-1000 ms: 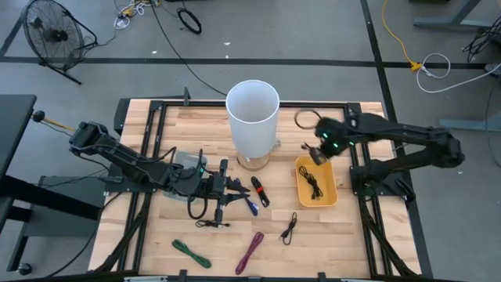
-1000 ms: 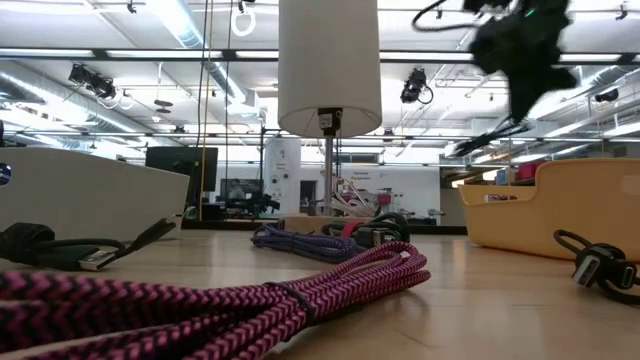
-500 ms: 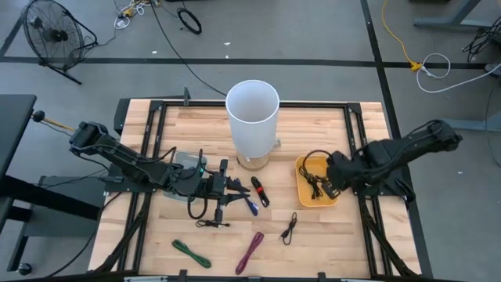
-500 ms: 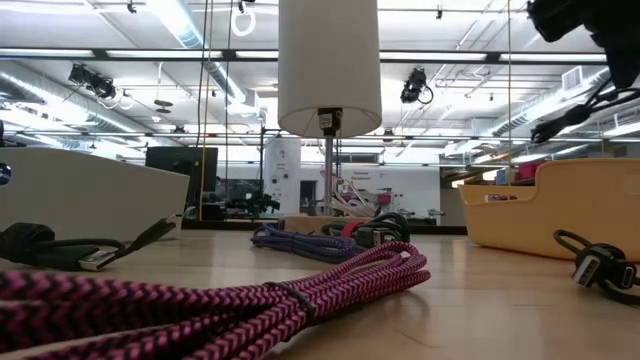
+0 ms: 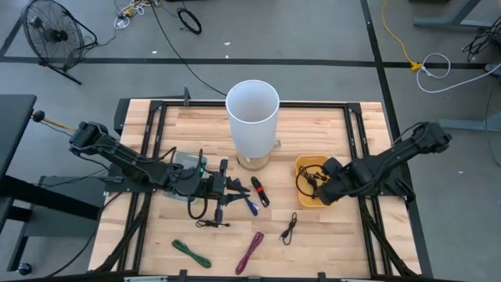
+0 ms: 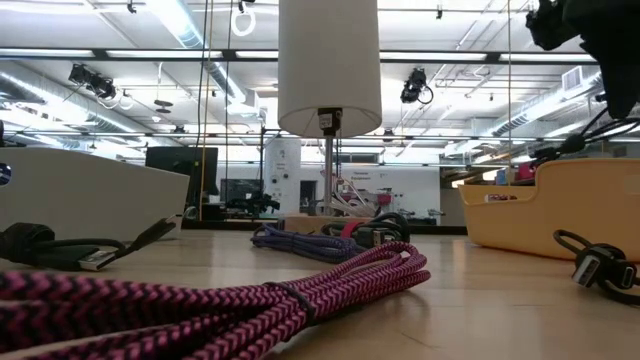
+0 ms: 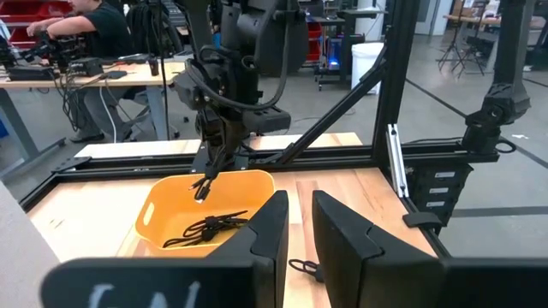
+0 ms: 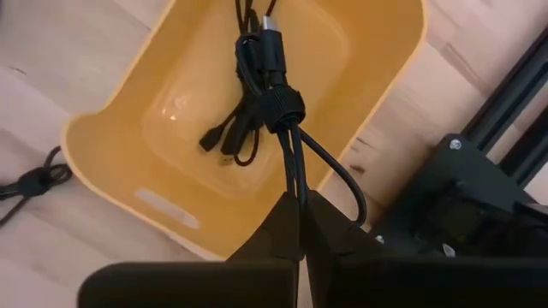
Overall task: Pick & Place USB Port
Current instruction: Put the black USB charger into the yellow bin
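A black cable [image 8: 276, 103] is pinched in the closed fingers of the right gripper [image 8: 297, 224] and hangs over the yellow bin [image 5: 328, 197], where another cable [image 8: 228, 137] lies. Left of the bin, the wooden tabletop [image 5: 313, 231] carries a white cylinder [image 5: 252, 117], loose cables [image 5: 250, 251] and the left gripper [image 5: 235, 193], fingers narrowly parted. Beyond the bin, a seated person [image 7: 81, 38] is seen in the workshop.
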### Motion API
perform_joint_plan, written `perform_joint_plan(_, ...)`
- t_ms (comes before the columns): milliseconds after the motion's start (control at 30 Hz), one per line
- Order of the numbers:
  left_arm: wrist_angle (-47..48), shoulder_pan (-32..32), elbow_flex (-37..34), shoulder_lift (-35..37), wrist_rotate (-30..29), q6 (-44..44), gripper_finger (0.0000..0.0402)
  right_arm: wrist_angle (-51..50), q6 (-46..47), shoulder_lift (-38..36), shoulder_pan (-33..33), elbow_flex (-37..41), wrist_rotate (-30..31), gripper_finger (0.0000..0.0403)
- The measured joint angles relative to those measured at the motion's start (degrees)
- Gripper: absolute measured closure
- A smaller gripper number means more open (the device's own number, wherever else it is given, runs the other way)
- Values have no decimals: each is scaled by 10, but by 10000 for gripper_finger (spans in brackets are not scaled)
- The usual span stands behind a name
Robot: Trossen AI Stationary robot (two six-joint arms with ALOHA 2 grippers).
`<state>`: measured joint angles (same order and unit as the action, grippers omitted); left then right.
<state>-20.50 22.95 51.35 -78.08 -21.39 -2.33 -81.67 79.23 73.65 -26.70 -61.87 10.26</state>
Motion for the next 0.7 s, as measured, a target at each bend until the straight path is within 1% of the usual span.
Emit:
perform_joint_plan(133, 1, 0, 0, 0, 0, 0, 342, 1, -1, 6, 0, 0, 7, 402)
perform_joint_plan(200, 2, 0, 0, 0, 0, 0, 342, 2, -4, 6, 0, 0, 7, 395)
perform_joint_plan(367, 3, 0, 0, 0, 0, 0, 342, 14, -7, 6, 0, 0, 8, 350)
perform_joint_plan(500, 3, 0, 0, 0, 0, 0, 342, 41, -33, 6, 0, 0, 8, 315)
perform_joint_plan(600, 2, 0, 0, 0, 0, 0, 342, 65, -50, 6, 0, 0, 8, 295)
perform_joint_plan(700, 2, 0, 0, 0, 0, 0, 342, 94, -77, 6, 0, 0, 7, 283)
